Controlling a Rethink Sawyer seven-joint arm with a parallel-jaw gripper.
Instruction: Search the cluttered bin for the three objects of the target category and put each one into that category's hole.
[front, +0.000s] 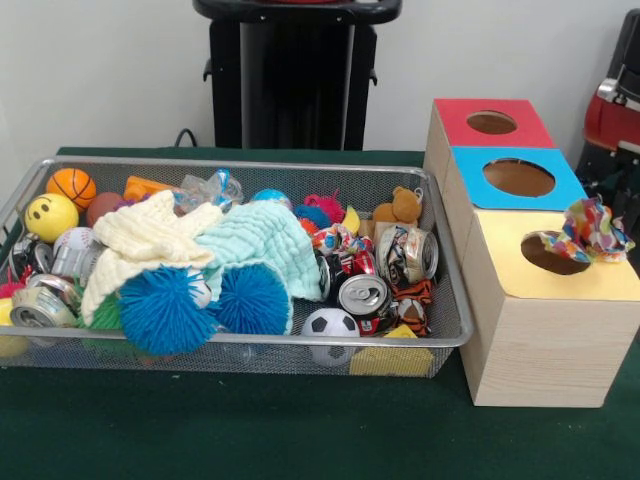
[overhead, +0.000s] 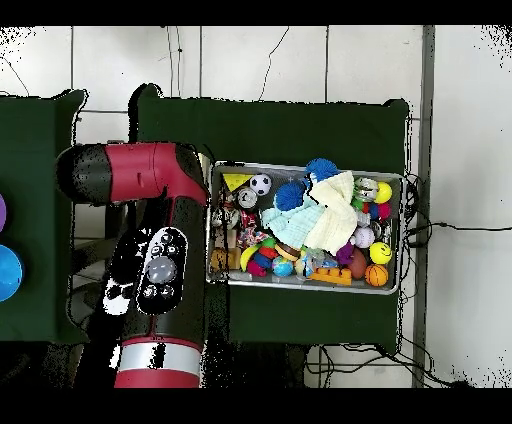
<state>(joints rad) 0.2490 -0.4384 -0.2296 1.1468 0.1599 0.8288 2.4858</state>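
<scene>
The wire mesh bin (front: 240, 352) stands on the green table, full of toys and cans; it also shows in the overhead view (overhead: 305, 166). One patched fabric bundle (front: 595, 230) rests on the yellow-faced box at the right edge of its round hole (front: 548, 255). A second patched bundle (front: 335, 240) lies in the bin between the teal cloth and the cans. A third bundle does not show. The gripper shows at the right edge of the front view; overhead, the red and black arm (overhead: 160, 265) lies left of the bin and hides the boxes.
In the bin are a cream cloth (front: 150, 238), a teal cloth (front: 262, 235), two blue spiky balls (front: 165, 312), cans (front: 362, 296), a soccer ball (front: 330, 325) and a brown teddy (front: 400, 207). The blue-faced box (front: 518, 178) and the red-faced box (front: 492, 122) stand behind the yellow one.
</scene>
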